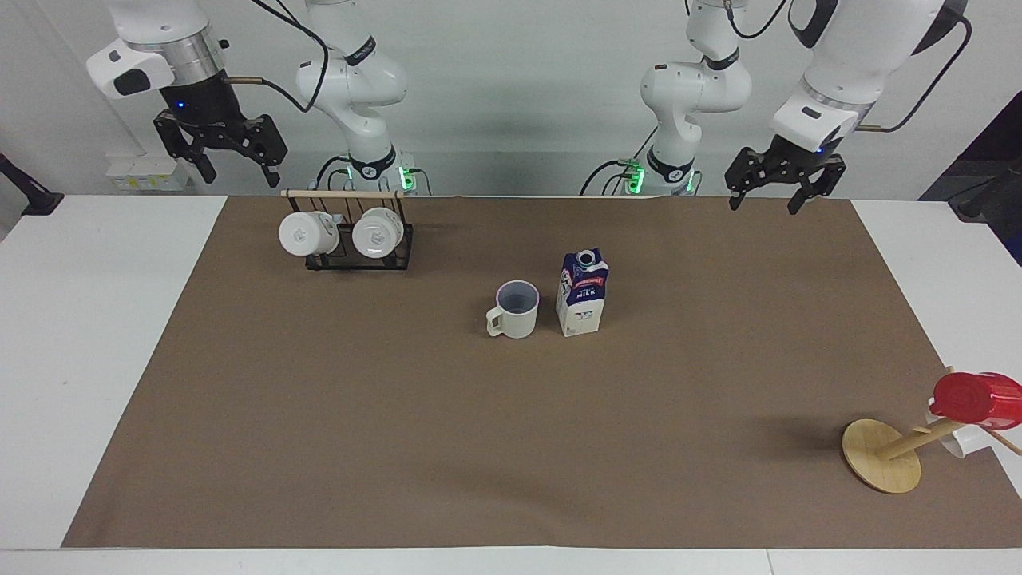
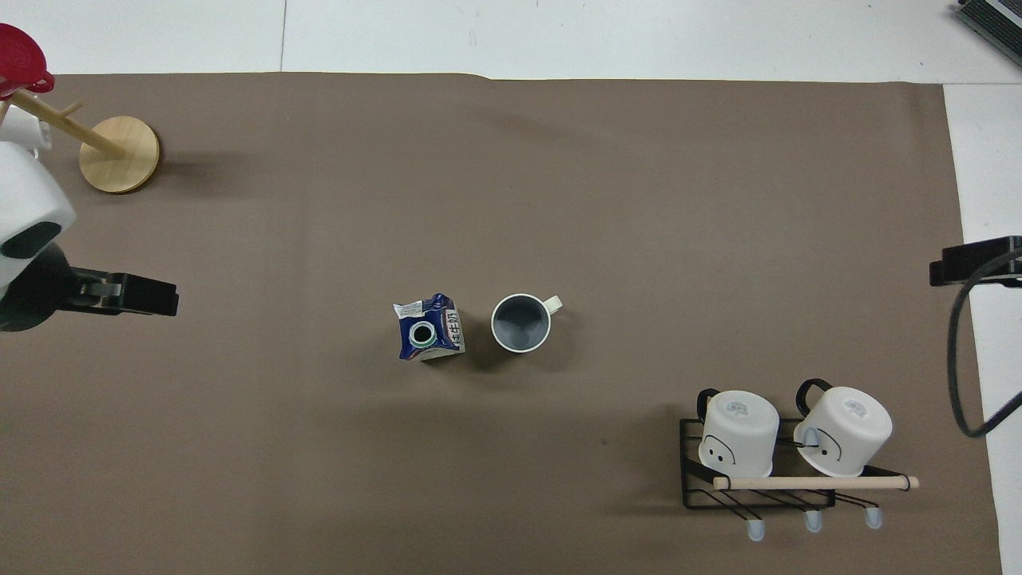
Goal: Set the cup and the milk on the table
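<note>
The cream-white cup (image 1: 515,309) stands upright on the table's brown sheet (image 1: 399,415) near its middle, and also shows in the overhead view (image 2: 520,323). The milk carton (image 1: 582,293) stands upright right beside it, toward the left arm's end, a small gap between them; it shows in the overhead view too (image 2: 429,327). My left gripper (image 1: 765,204) is open and empty, raised over the left arm's end of the sheet (image 2: 132,294). My right gripper (image 1: 242,169) is open and empty, raised beside the mug rack; only its edge shows in the overhead view (image 2: 970,263).
A black wire rack (image 1: 351,249) with two white mugs (image 2: 738,431) stands near the robots at the right arm's end. A tilted wooden mug tree (image 1: 882,457) with a red cup (image 1: 976,399) stands at the left arm's end, farther from the robots.
</note>
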You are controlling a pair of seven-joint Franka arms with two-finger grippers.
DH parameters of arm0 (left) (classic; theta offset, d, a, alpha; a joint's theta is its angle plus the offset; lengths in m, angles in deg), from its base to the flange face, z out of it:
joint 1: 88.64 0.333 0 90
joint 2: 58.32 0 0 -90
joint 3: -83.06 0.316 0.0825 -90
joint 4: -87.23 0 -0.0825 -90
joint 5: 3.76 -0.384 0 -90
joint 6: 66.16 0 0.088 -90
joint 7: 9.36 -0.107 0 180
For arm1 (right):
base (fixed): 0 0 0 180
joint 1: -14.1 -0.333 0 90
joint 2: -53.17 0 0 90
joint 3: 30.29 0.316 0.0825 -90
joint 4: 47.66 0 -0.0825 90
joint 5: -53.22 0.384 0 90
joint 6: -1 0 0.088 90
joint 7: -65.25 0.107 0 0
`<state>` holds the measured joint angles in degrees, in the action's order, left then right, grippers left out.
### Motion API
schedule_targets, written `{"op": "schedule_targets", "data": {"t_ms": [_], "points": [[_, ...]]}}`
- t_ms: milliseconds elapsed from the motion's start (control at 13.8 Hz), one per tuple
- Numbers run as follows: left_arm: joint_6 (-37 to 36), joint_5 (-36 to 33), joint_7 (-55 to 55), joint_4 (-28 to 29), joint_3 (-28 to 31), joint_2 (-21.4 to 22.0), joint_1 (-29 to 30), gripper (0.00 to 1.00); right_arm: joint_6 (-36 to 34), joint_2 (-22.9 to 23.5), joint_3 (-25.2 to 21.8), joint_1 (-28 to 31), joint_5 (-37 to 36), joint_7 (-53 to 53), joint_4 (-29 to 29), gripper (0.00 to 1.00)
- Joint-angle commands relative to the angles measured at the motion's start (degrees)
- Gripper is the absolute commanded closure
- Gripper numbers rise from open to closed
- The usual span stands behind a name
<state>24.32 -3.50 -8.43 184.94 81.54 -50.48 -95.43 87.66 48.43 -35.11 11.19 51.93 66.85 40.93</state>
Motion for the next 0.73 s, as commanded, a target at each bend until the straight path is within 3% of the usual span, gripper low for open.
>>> {"op": "schedule_targets", "data": {"t_ms": [0,654], "points": [[-3.38,-3.34,-0.23,-2.52,-0.85,0.07,0.37,0.0,0.35,-1.59,-0.1,1.16,-0.2,-3.01,2.21,0.0],[-5.32,-3.43,-0.23,-2.61,-0.5,0.25,1.17,0.0,-1.49,-0.19,0.07,1.33,0.24,-2.66,-0.51,0.0]]}}
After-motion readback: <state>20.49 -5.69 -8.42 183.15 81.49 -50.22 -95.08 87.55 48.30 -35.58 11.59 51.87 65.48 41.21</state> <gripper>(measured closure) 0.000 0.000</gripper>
